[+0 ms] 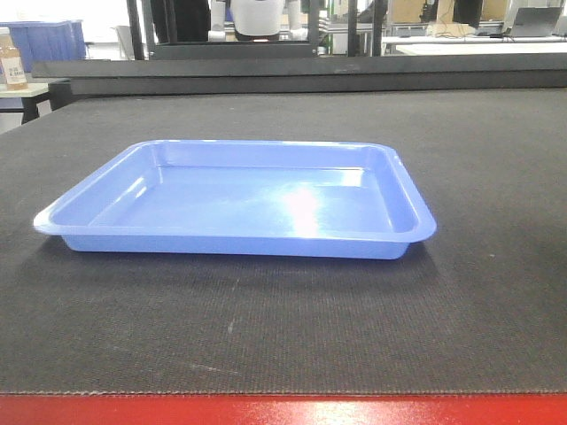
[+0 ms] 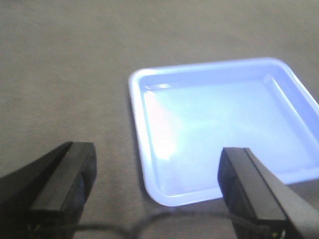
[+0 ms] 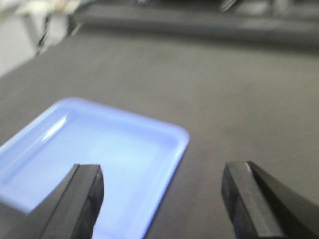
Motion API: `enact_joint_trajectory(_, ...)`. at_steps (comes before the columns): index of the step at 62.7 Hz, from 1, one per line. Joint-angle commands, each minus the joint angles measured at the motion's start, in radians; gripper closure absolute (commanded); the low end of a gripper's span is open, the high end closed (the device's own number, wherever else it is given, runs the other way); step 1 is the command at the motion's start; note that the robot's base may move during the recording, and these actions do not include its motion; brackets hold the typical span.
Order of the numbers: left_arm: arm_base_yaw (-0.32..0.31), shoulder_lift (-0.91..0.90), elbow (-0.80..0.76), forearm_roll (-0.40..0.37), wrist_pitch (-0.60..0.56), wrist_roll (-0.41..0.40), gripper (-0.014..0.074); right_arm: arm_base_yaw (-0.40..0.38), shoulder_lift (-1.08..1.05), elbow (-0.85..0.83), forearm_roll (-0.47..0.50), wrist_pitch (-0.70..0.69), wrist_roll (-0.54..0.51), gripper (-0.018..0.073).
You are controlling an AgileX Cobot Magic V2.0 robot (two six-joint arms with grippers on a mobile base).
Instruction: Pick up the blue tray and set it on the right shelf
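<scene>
Between the two arms, on the dark woven-mat surface, lies the shallow periwinkle-blue glossy plastic tray, long axis left to right. It sits ahead-right of the left end effector and ahead-left of the right end effector. Both gape wide and empty, neither clearly nearer.

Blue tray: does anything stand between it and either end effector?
Nothing visible does. The blue tray lies empty on the dark mat; the left end effector and right end effector both hang open near it, with only bare mat between. The right shelf is not in view.
</scene>
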Motion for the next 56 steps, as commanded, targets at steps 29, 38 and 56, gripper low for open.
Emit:
enact_joint_trajectory(29,-0.013,0.667,-0.499,0.125,0.225,-0.181,0.0175,0.073,0.800,-0.675,-0.161,0.481,0.290,-0.0032)
enact_joint_trajectory(38,-0.015,0.775,-0.562,0.122,0.231,-0.231,0.0175,0.073,0.920,-0.728,-0.247,0.500,0.416,-0.0032)
enact_joint_trajectory(56,-0.015,0.906,-0.581,0.122,0.212,-0.257,0.0175,0.073,1.036,-0.734,-0.234,0.439,0.436,-0.0032)
